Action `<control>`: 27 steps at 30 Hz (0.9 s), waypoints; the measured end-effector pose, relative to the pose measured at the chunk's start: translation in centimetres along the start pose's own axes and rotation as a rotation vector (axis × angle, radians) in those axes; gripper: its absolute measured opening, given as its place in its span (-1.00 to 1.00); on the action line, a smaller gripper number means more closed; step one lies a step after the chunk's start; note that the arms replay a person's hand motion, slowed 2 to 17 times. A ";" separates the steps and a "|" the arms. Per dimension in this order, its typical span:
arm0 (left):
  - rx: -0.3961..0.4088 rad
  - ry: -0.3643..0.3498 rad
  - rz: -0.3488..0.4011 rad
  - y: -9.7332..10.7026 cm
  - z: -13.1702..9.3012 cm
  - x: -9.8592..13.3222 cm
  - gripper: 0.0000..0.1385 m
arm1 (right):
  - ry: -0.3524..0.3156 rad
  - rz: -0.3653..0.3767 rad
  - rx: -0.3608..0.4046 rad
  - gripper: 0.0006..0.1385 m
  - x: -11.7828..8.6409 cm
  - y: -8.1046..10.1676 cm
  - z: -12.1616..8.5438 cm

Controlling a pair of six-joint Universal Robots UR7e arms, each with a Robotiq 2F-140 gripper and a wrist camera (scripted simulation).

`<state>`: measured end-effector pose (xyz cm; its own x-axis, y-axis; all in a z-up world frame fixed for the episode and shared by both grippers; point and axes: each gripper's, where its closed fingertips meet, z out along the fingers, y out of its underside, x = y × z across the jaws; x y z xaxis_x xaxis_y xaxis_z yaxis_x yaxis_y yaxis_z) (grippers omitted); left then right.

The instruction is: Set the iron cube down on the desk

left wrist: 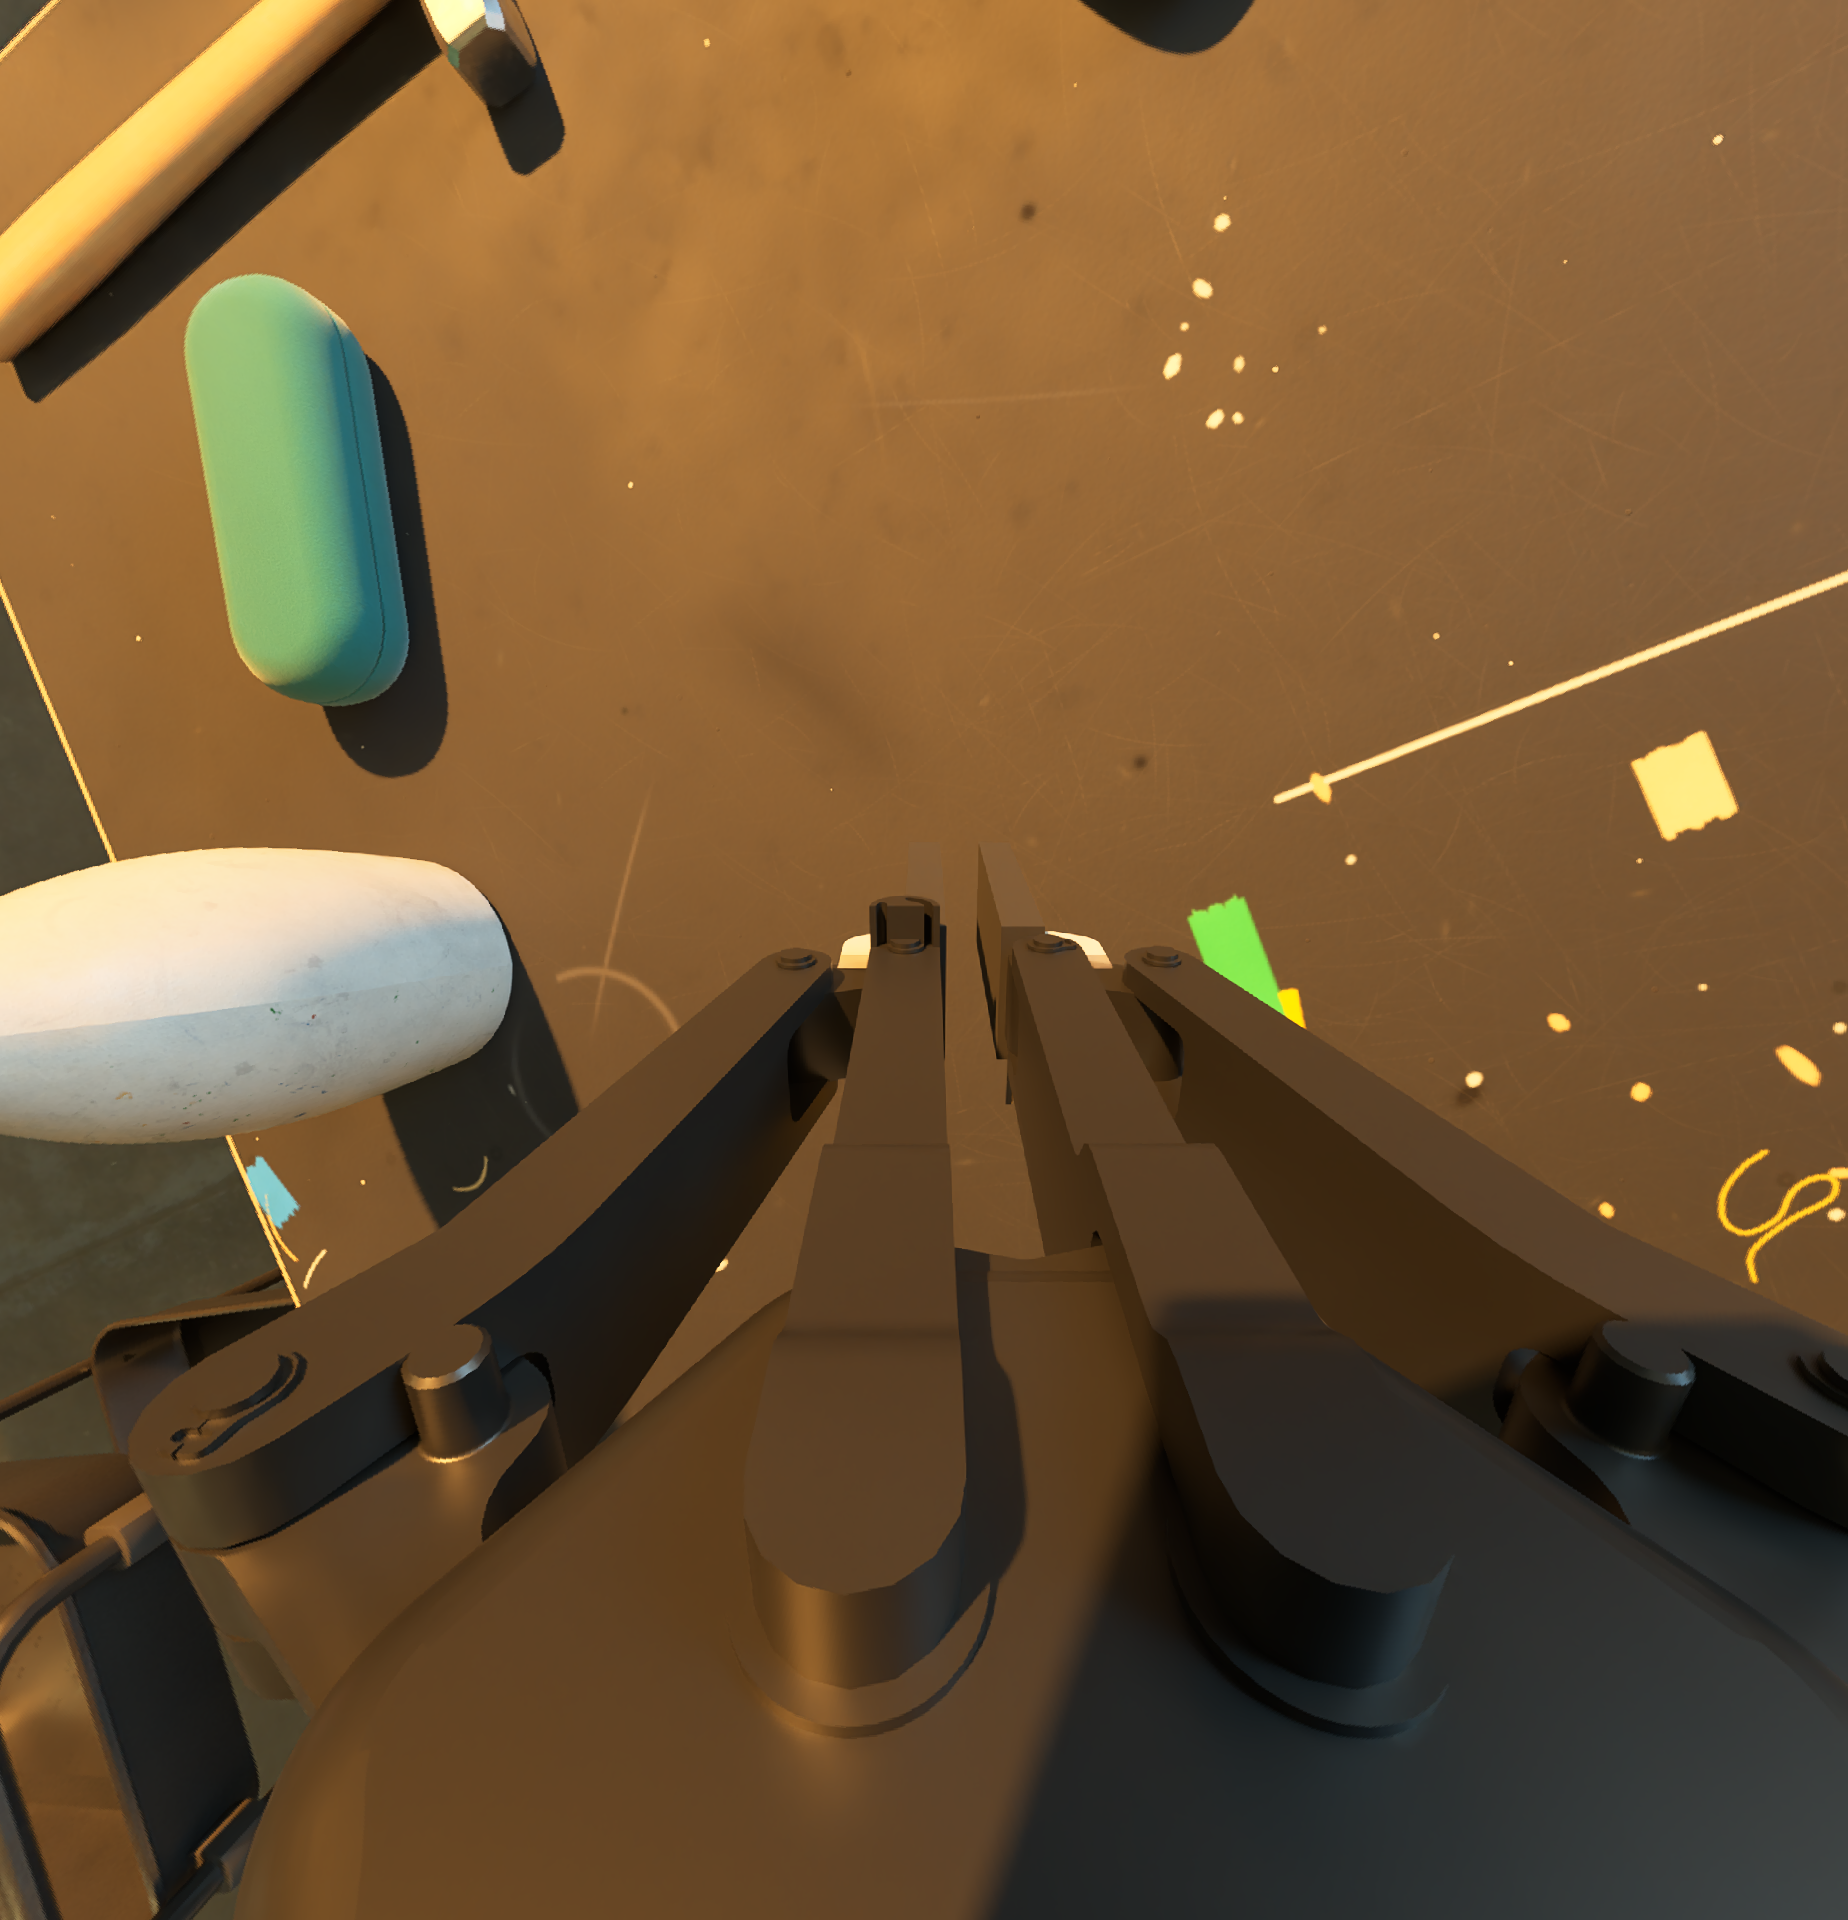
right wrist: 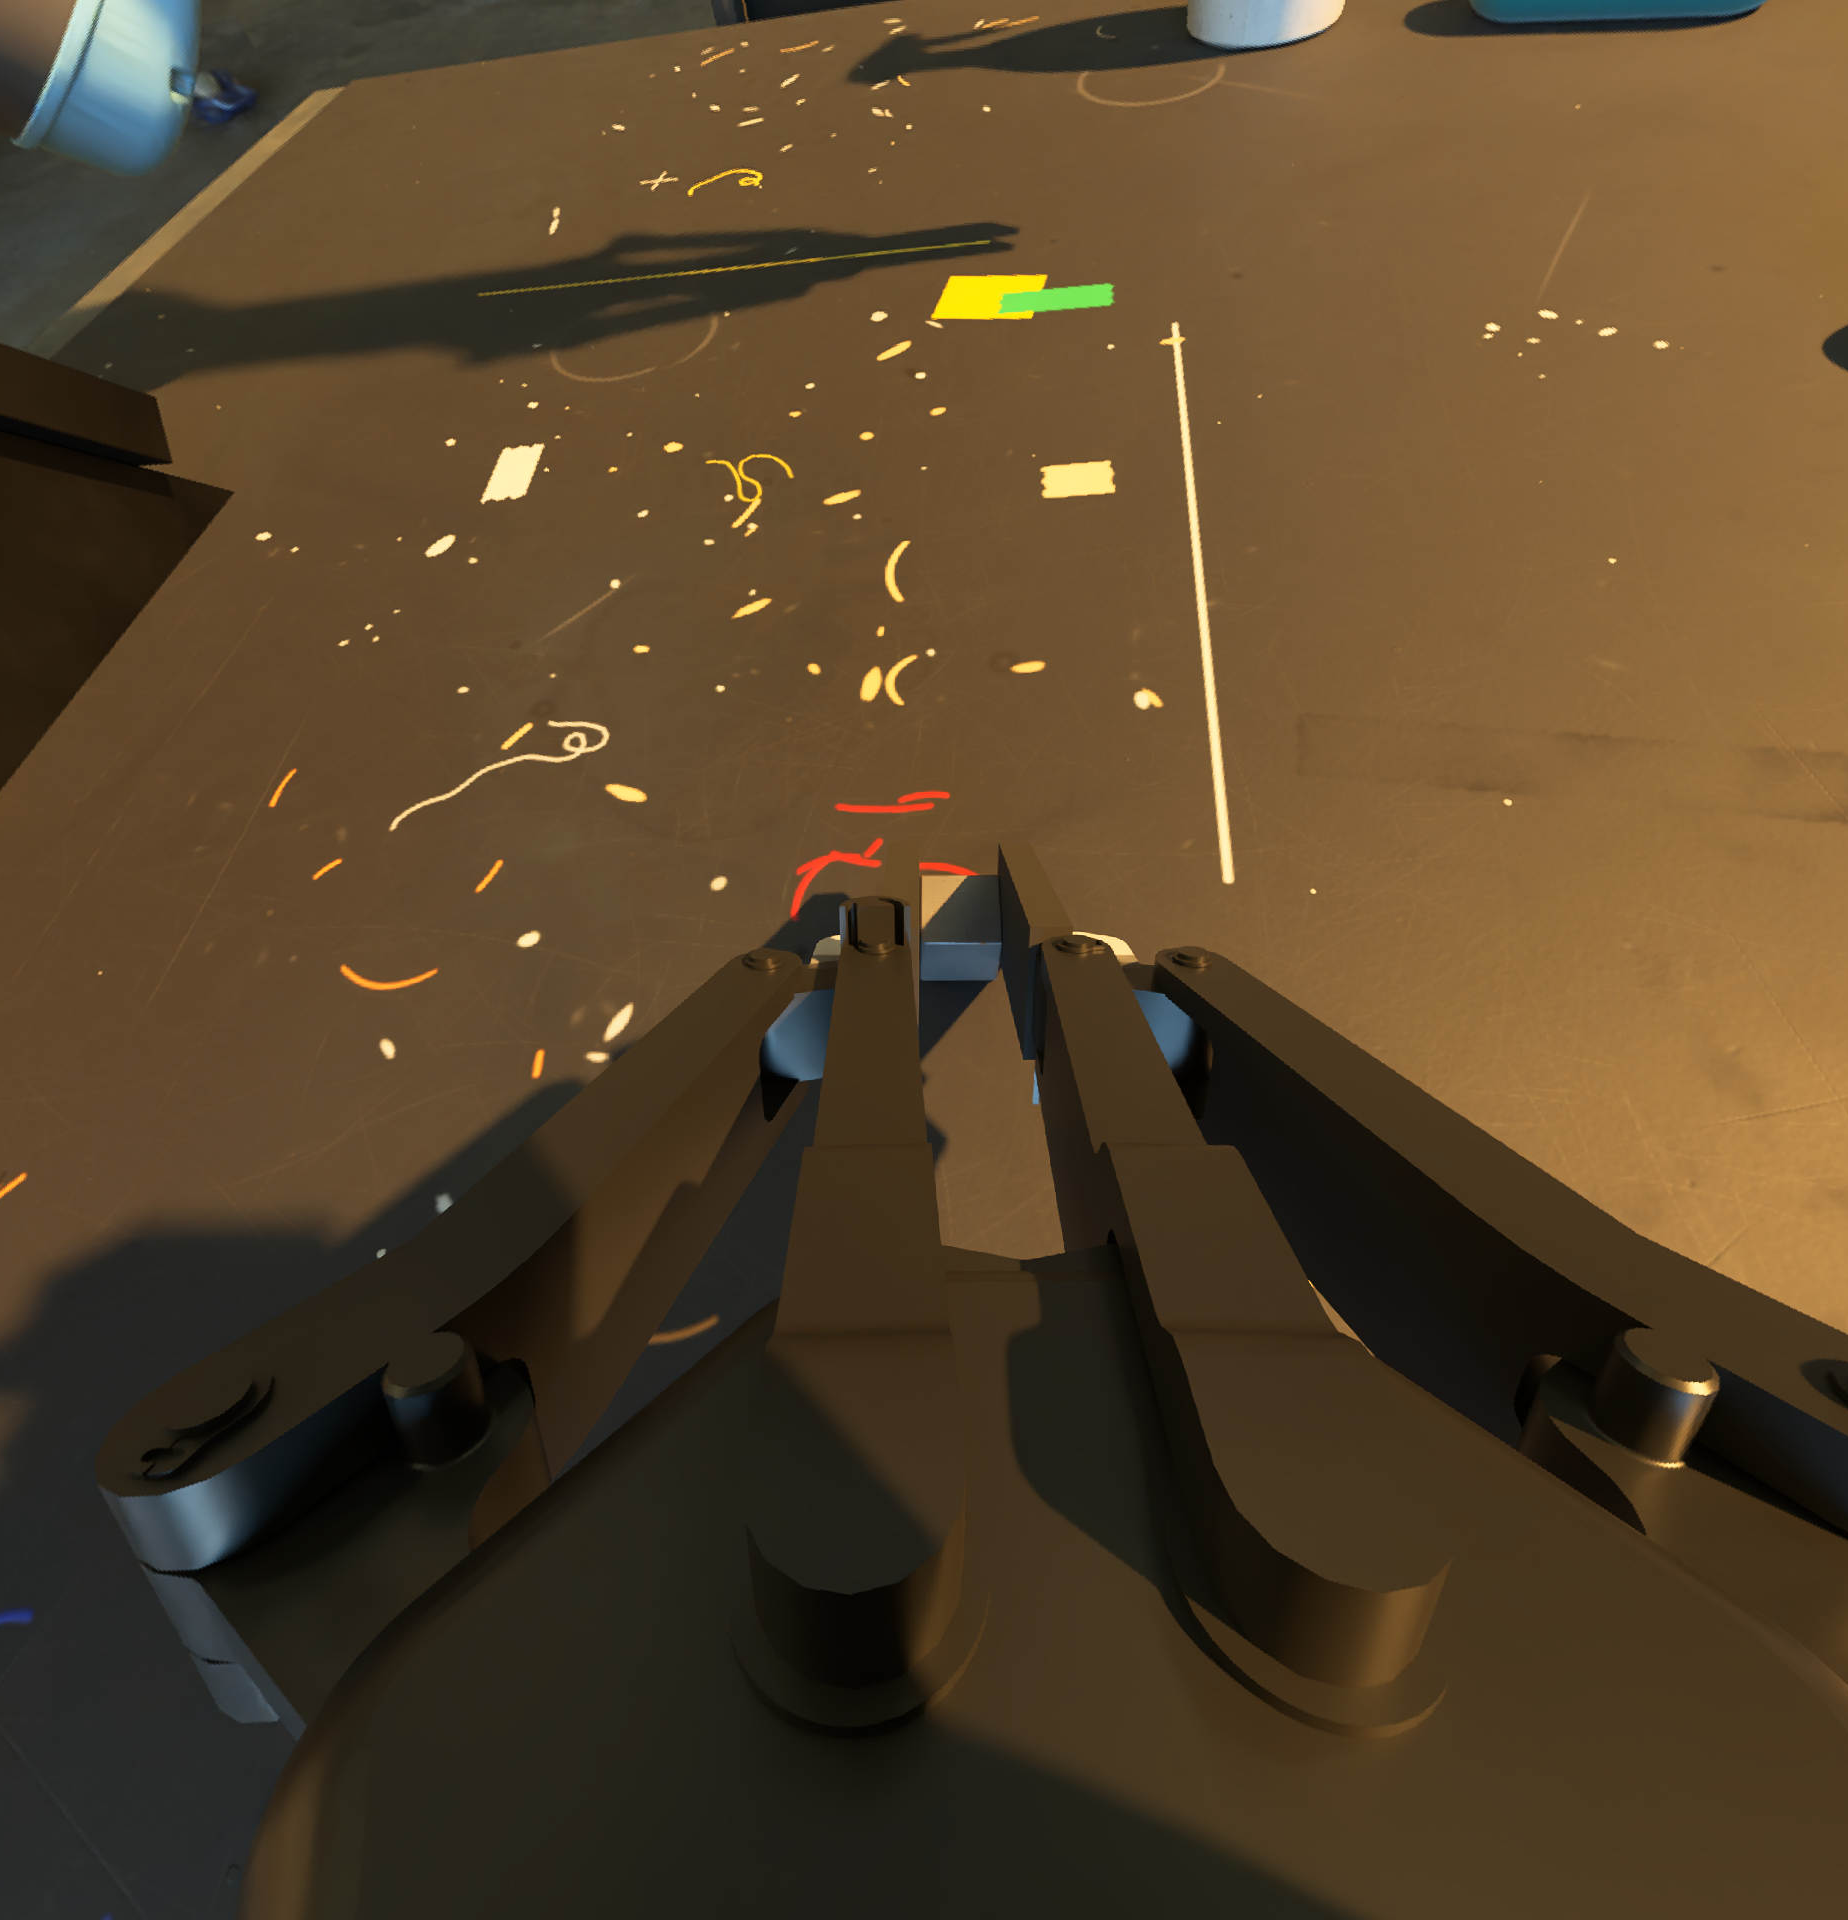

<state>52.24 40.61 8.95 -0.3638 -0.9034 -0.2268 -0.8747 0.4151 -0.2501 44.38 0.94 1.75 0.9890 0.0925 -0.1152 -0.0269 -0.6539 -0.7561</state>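
Holding the iron cube (right wrist: 959, 925) in my right gripper (right wrist: 959, 883) above the desk (right wrist: 1419, 623); my left gripper (left wrist: 951, 883) is pinched together, empty.

Clutter along the edge, paint marks across the top.
A hammer (left wrist: 182, 156), a green case (left wrist: 291, 488) and a white stone (left wrist: 213, 987) lie well apart; yellow tape (right wrist: 982, 297) overlapped by green tape (right wrist: 1060, 298).

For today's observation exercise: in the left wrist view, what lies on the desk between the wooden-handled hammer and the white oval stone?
A green rounded oblong case lies between the wooden-handled hammer and the white oval stone, in the left wrist view.
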 end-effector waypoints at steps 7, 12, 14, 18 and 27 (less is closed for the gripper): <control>0.003 -0.006 -0.008 0.2 -0.2 -0.2 -0.86 | 0.004 -0.004 0.000 -0.72 0.0 0.0 0.0; 0.007 -0.012 -0.015 0.3 -0.3 -0.5 -0.86 | 0.006 -0.007 -0.001 -0.72 0.0 0.0 0.0; 0.008 -0.014 -0.019 0.3 -0.3 -0.6 -0.86 | 0.007 -0.008 -0.001 -0.72 0.0 0.0 0.0; 0.012 -0.021 -0.027 0.4 -0.4 -0.8 -0.86 | 0.008 -0.010 -0.001 -0.72 0.0 0.0 0.0; 0.052 -0.041 -0.052 0.0 -0.5 -1.7 -0.86 | 0.009 -0.010 -0.001 -0.72 0.0 0.0 0.0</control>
<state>52.65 42.05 9.83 -0.3042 -0.9190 -0.2508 -0.8738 0.3740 -0.3108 44.36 0.94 1.73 0.9904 0.0925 -0.1023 -0.0171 -0.6537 -0.7566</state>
